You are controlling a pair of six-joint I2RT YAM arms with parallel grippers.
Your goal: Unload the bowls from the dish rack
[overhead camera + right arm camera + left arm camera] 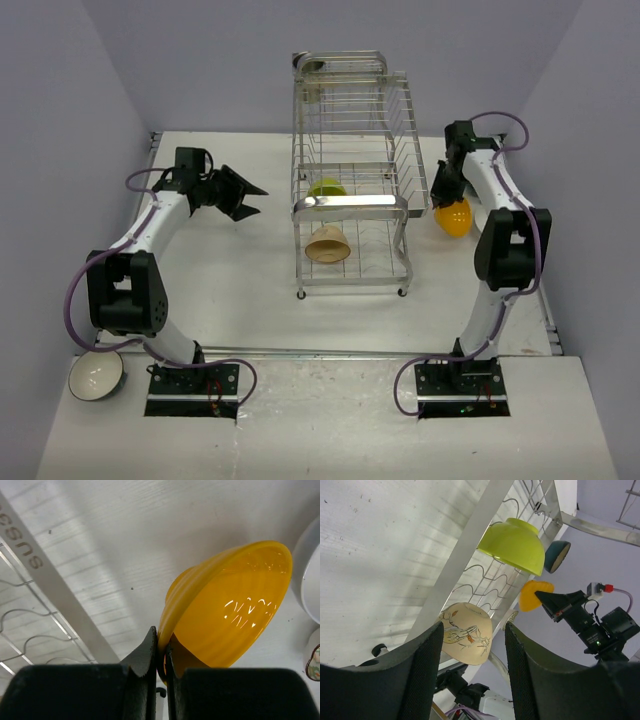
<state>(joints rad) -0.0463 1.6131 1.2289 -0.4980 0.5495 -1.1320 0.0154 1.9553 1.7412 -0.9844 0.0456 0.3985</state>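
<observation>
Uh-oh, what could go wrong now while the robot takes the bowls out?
The right gripper pinches the yellow bowl only by its thin rim, so it might slip and drop.
That bowl is close beside the dish rack; a swing could knock the wires.
The open left gripper faces the beige bowl inside the rack, and might snag on wire.

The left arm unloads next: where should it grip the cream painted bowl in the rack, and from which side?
Probably the rim, one finger inside, one outside. The cream painted bowl leans in the dish rack's lower tier; its round back looks too wide to pinch. The rim seems to face the near side, so the open left gripper should come from the front-left.
</observation>
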